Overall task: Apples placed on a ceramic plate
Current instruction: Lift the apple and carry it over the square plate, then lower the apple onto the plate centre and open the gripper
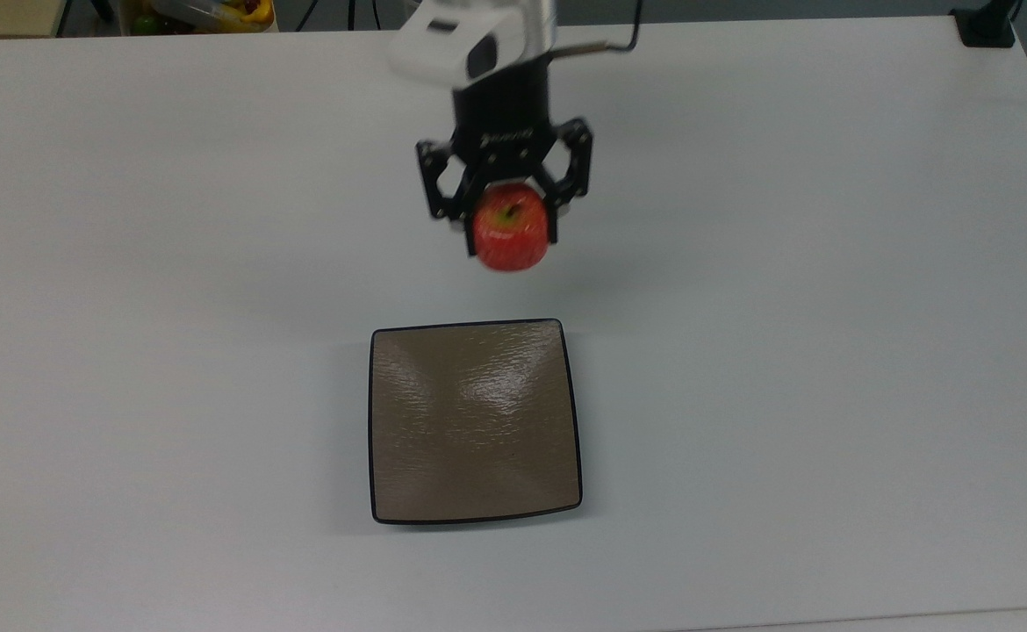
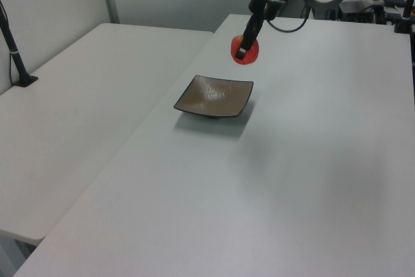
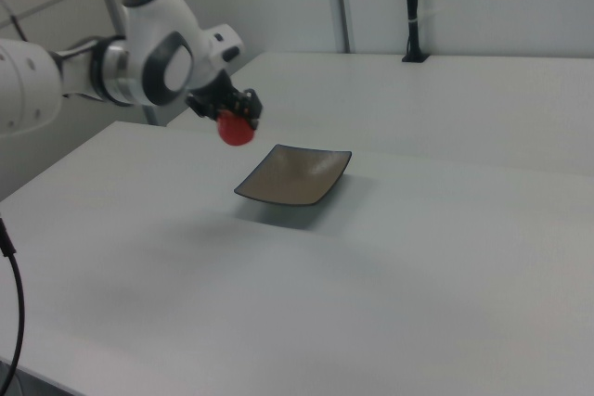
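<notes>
One apple (image 1: 511,236) hangs clamped between the gripper's (image 1: 511,230) two fingers, clear of the table (image 1: 829,351). It sits just past the plate's (image 1: 475,421) upper edge in the top view, while the plate lies bare and flat

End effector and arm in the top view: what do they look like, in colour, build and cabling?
The end effector is black, an open linkage frame below a black cylindrical body bearing small white lettering. Above it sits a white housing with a dark insert. The arm has glossy white shells with dark grey joints and a blue light. A black cable loops beside the wrist.
</notes>
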You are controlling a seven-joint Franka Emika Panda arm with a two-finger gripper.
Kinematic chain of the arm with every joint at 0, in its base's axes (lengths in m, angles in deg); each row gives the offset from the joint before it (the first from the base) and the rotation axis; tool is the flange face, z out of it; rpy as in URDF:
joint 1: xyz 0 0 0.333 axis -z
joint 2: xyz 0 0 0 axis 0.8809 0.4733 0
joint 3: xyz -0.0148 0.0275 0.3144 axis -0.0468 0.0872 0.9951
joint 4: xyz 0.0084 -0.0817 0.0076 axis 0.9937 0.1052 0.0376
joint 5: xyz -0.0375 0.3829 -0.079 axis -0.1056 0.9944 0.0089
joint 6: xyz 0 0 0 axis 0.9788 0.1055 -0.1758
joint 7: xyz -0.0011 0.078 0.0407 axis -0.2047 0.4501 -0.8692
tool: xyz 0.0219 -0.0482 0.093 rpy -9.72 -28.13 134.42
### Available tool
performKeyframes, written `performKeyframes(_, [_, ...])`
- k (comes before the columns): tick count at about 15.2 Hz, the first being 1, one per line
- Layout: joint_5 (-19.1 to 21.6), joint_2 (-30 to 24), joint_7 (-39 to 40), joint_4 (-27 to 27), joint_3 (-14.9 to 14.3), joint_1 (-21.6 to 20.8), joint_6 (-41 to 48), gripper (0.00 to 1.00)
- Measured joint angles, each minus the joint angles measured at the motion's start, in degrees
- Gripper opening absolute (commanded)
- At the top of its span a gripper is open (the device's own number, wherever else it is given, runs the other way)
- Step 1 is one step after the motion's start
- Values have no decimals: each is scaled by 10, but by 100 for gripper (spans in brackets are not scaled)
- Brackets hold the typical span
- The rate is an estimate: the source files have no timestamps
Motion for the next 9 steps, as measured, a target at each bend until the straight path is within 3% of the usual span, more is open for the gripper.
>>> performKeyframes(3, [27,46,34,0,0,24,-102,3])
performKeyframes(9, [28,147,49,-7,1,35,-240,5])
